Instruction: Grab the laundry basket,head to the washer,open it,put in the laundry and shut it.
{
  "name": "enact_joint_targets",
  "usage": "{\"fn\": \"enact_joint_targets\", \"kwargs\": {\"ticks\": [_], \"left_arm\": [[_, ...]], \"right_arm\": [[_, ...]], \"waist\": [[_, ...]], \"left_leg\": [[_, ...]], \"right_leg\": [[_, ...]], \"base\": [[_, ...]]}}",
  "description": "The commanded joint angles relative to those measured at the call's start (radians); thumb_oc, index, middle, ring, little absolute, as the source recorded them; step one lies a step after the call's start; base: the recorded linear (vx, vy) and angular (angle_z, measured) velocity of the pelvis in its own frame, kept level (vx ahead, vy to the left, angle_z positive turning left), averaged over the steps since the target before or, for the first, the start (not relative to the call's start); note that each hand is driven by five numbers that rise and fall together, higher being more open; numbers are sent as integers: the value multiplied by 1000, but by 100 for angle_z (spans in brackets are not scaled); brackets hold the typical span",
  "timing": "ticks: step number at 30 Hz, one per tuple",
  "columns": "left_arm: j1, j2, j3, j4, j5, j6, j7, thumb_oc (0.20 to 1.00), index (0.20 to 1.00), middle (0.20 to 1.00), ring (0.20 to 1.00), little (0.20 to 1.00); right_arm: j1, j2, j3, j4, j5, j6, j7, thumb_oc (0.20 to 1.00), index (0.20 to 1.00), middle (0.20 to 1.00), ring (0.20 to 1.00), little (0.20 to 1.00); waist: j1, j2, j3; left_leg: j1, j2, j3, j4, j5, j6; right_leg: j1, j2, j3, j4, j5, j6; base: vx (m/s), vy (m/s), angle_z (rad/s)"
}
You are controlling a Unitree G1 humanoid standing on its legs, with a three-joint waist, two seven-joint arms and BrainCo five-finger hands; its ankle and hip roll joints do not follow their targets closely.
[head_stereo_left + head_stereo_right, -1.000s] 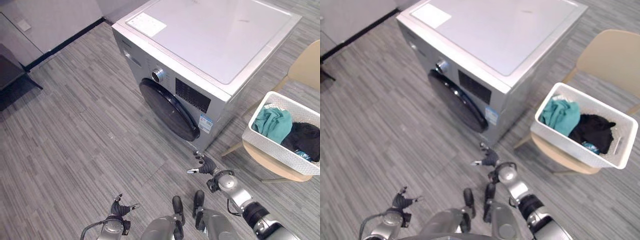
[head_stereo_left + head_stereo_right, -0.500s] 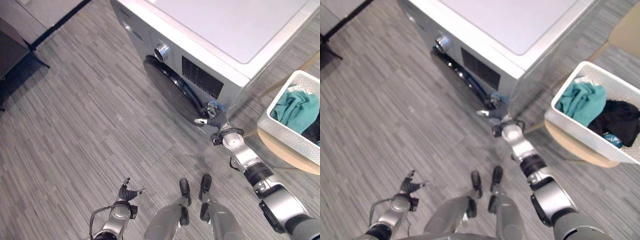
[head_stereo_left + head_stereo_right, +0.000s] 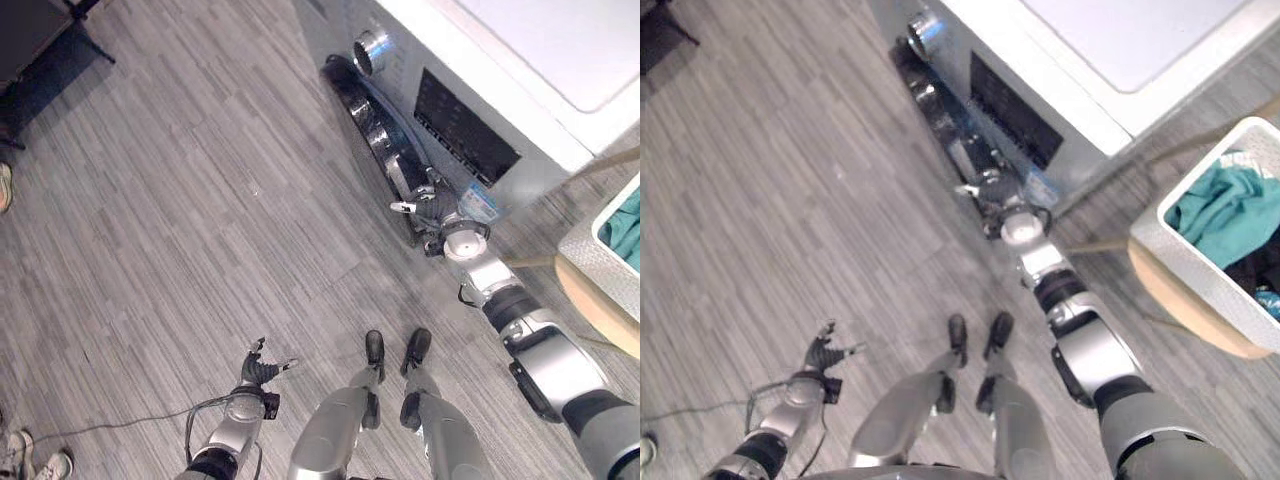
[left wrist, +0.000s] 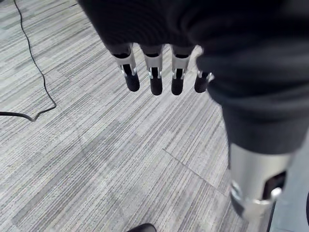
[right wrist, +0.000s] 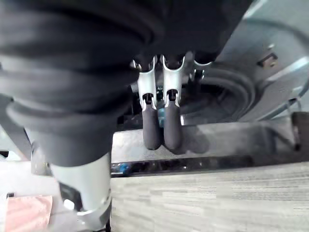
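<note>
The silver washer (image 3: pixel 520 70) stands at the upper right, its dark round door (image 3: pixel 372 128) facing left and standing a little ajar. My right hand (image 3: pixel 424 198) is at the door's free edge, and in the right wrist view its straight fingers (image 5: pixel 155 126) rest against that edge with the drum's ring (image 5: pixel 231 94) beyond. The white laundry basket (image 3: pixel 1200 262) sits on a tan chair (image 3: pixel 1185 312) to the right, holding a teal cloth (image 3: pixel 1220 205) and a black one (image 3: pixel 1268 268). My left hand (image 3: pixel 259 366) hangs low over the floor, fingers (image 4: pixel 153 77) straight and holding nothing.
Grey striped flooring (image 3: pixel 180 230) stretches out left of the washer. A dark piece of furniture (image 3: pixel 40 40) stands at the far upper left. A person's shoes show at the left edge (image 3: pixel 5 185) and the lower left corner (image 3: pixel 35 465).
The camera has moved closer to the washer. My right hand moved across to the door's edge, and the door now stands ajar. The left hand stayed low.
</note>
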Motion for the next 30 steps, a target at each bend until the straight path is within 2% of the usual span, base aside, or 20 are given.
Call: {"fn": "enact_joint_targets", "kwargs": {"ticks": [1,2,4,5,6,9,12,13,14,15,17,19,20,21,23,25,27,28,30], "left_arm": [[-31,63,-50,32,-35,-9,26,1000,1000,1000,1000,1000],[-31,63,-50,32,-35,-10,26,1000,1000,1000,1000,1000],[-76,40,-61,104,-28,10,40,1000,1000,1000,1000,1000],[-76,40,-61,104,-28,10,40,1000,1000,1000,1000,1000],[-110,43,-90,130,-21,2,61,1000,1000,1000,1000,1000],[-114,41,-93,137,-35,-2,67,1000,1000,1000,1000,1000],[-94,60,-77,152,-45,-1,63,1000,1000,1000,1000,1000],[-88,64,-70,154,-47,1,56,1000,1000,1000,1000,1000],[-88,64,-70,154,-47,1,56,1000,1000,1000,1000,1000],[-78,75,-63,156,-43,6,50,1000,1000,1000,1000,1000],[-77,80,-63,155,-35,10,47,1000,1000,1000,1000,1000],[-77,91,-61,143,-20,15,46,1000,1000,1000,1000,1000],[-76,94,-59,130,-15,16,44,1000,1000,1000,1000,1000],[-80,95,-56,115,-8,17,47,1000,1000,1000,1000,1000],[-80,96,-53,104,-2,19,48,1000,1000,1000,1000,1000],[-71,92,-31,28,8,19,48,1000,1000,1000,1000,1000],[-72,90,-11,-33,16,17,56,1000,1000,1000,1000,1000],[-71,90,-11,-33,17,18,56,1000,1000,1000,1000,1000],[-87,92,12,-106,33,16,75,1000,1000,1000,1000,1000]], "right_arm": [[-11,136,76,-72,47,-17,76,1000,1000,1000,1000,1000],[-11,136,76,-72,47,-17,76,1000,1000,1000,1000,1000],[74,282,268,-181,40,2,212,1000,1000,1000,1000,1000],[74,282,268,-180,40,2,212,1000,1000,1000,1000,1000],[-13,369,322,-217,49,-26,212,1000,1000,1000,1000,1000],[-56,398,304,-206,55,-42,188,1000,1000,1000,1000,1000],[-117,349,248,-158,55,-39,145,1000,1000,1000,1000,1000],[-118,331,229,-119,56,-34,135,1000,1000,1000,1000,1000],[-119,331,229,-119,56,-34,135,1000,1000,1000,1000,1000],[-131,283,204,-81,40,-16,118,1000,1000,1000,1000,1000],[-129,262,189,-67,40,-9,115,1000,1000,1000,1000,1000],[-108,199,154,-56,56,4,107,1000,1000,1000,1000,1000],[-87,176,146,-63,60,7,108,1000,1000,1000,1000,1000],[-61,151,134,-79,62,7,110,1000,1000,1000,1000,1000],[-32,141,132,-92,56,9,114,1000,1000,1000,1000,1000],[119,101,134,-169,12,9,139,1000,1000,1000,1000,1000],[217,60,151,-227,-87,3,148,1000,1000,1000,1000,1000],[218,60,151,-228,-87,3,148,1000,1000,1000,1000,1000],[346,6,142,-284,-210,-2,146,1000,1000,1000,1000,1000]], "waist": [[25,-79,-20],[24,-79,-20],[42,-106,-2],[41,-106,-2],[79,-104,-2],[100,-94,-9],[118,-85,-32],[122,-89,-36],[123,-89,-36],[124,-92,-39],[125,-95,-37],[114,-103,-32],[105,-106,-28],[95,-106,-21],[88,-108,-18],[52,-114,-3],[20,-119,6],[21,-119,5],[-24,-126,15]], "left_leg": [[-15,58,-19,-29,49,-98],[-16,58,-20,-29,49,-98],[-26,52,-51,22,20,-88],[-26,52,-52,23,20,-88],[-36,41,-91,55,2,-81],[-39,29,-117,64,-2,-78],[-39,14,-153,59,0,-82],[-23,13,-156,55,-22,-90],[-24,13,-156,55,-22,-90],[-26,12,-154,56,-25,-89],[-28,12,-151,60,-26,-89],[-32,18,-136,62,-31,-87],[-32,19,-126,64,-34,-86],[-47,22,-110,69,-14,-78],[-46,25,-99,70,-17,-78],[-33,34,-56,69,-25,-77],[-27,39,-29,67,-29,-77],[-27,39,-29,67,-29,-77],[-26,46,8,69,-32,-76]], "right_leg": [[20,-97,54,39,-78,170],[19,-97,54,39,-79,170],[25,-109,38,87,-105,165],[25,-109,37,88,-105,165],[34,-121,14,130,-136,158],[40,-128,-6,151,-152,155],[56,-132,-25,162,-170,149],[66,-132,-19,172,-197,154],[66,-132,-19,173,-197,154],[63,-134,-24,179,-199,152],[58,-137,-25,185,-198,153],[47,-138,-19,185,-192,156],[42,-138,-14,183,-187,158],[29,-140,-15,175,-158,154],[26,-139,-7,172,-153,156],[24,-137,22,158,-136,163],[20,-132,43,146,-127,168],[20,-132,44,145,-127,168],[11,-125,71,130,-116,172]], "base": [[47,25,21],[59,16,12],[67,-37,5],[90,-118,20],[56,-80,30],[70,-70,42],[103,-58,89],[143,-47,107],[119,-42,54],[23,-4,41],[27,-24,32],[17,-37,5],[-92,33,-23],[-100,48,-29],[-59,37,-31],[-34,33,-62],[-30,4,-69],[-43,26,-82],[-57,42,-64]]}}
